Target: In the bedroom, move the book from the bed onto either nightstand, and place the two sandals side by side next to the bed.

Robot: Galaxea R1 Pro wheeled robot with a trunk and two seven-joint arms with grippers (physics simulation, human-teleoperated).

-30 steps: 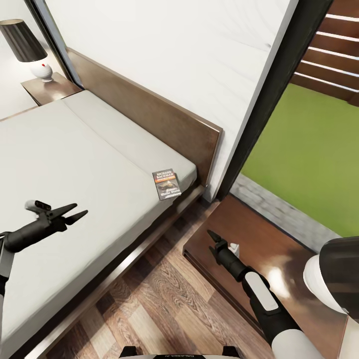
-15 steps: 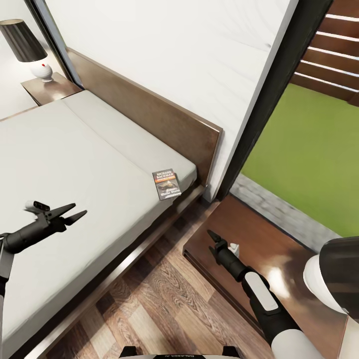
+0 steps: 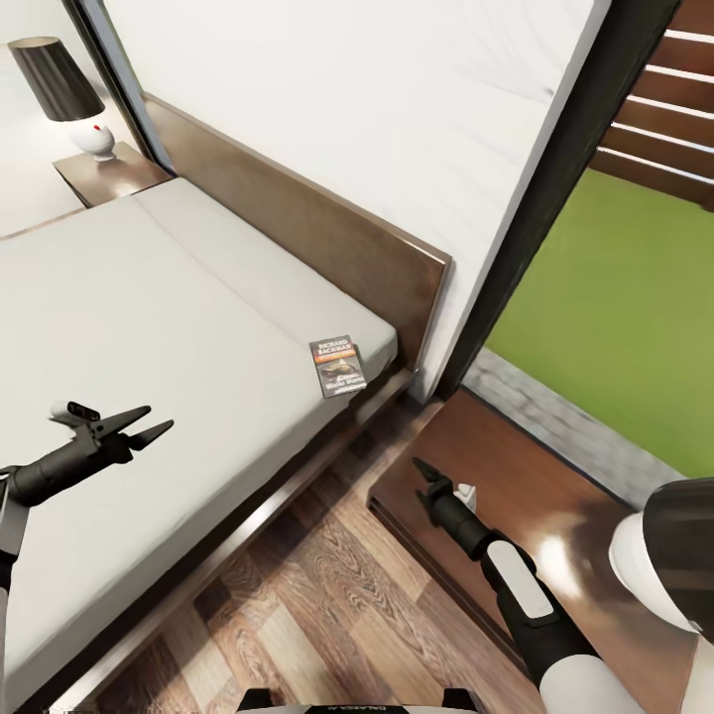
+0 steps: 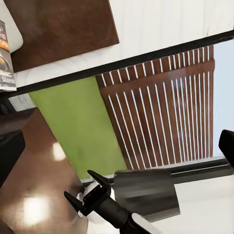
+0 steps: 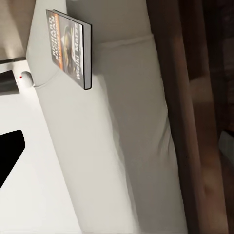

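Near the headboard (image 3: pixel 327 238), at the bed's (image 3: pixel 149 327) corner closest to the window, the book (image 3: pixel 338 366) lies flat on the mattress, cover up, close to the mattress edge. It also appears in the right wrist view (image 5: pixel 68 46), untouched.

Left gripper (image 3: pixel 149 424) hovers over the mattress, well apart from the book; fingers spread, nothing between them. Right gripper (image 3: pixel 428 480) sits low over the front edge of the nightstand (image 3: pixel 516 486) beside the headboard; its fingers look parted and empty, though they are small in the head view. The left wrist view catches it too (image 4: pixel 80 190), jaws apart.

A second nightstand (image 3: pixel 104 177) with a dark-shaded lamp (image 3: pixel 64 94) stands at the headboard's far end. A lamp (image 3: pixel 669 555) also occupies the near nightstand's right part. Sandals: not located.

Judgement: book pickup not yet begun; approach stage.

Risks from here:
- The book is thin and flat on a soft surface; fingers coming straight down may press into the mattress and slide over the cover instead of getting under it.
- A sideways nudge could push it off the edge into the gap between bed and nightstand, since it lies close to that edge.
- The right arm reaching from the nightstand side must clear the bed frame; clipping it would spoil the approach.
- At placement, a wide swing could strike the near lamp.
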